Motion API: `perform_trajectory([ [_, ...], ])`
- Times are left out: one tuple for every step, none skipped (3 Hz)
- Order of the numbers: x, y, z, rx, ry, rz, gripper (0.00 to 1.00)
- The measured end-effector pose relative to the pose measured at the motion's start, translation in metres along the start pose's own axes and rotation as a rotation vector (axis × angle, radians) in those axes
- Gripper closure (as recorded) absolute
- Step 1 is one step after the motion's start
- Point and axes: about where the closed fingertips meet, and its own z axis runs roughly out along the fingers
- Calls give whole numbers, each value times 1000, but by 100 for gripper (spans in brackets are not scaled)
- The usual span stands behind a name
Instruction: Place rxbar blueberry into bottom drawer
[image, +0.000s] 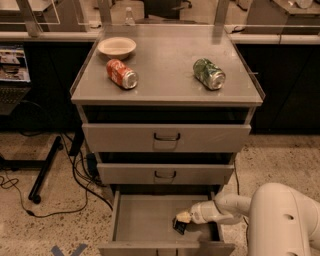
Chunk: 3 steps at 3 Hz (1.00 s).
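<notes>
Camera view: gripper (183, 218) inside the open bottom drawer (140, 220), clamped on the rxbar blueberry (179, 226).
Gripper enters from 3 o'clock; the bar sits tilted at its tip, toward 5 o'clock of the drawer floor, near the front wall. Bench (165, 70) top: bowl (116, 47) at 10 o'clock, red can (121, 74) at 9, green can (209, 73) at 3, both cans on their sides.

Inside the bottom drawer (142, 220), toward its right, the gripper (181, 218) sits with the rxbar blueberry (179, 227) at its tip.
</notes>
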Motion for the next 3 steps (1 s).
perform_trajectory([
  [1,-10,6,7,-11,8,81],
  [1,-10,6,7,-11,8,58],
  [1,-10,7,7,-11,8,35],
])
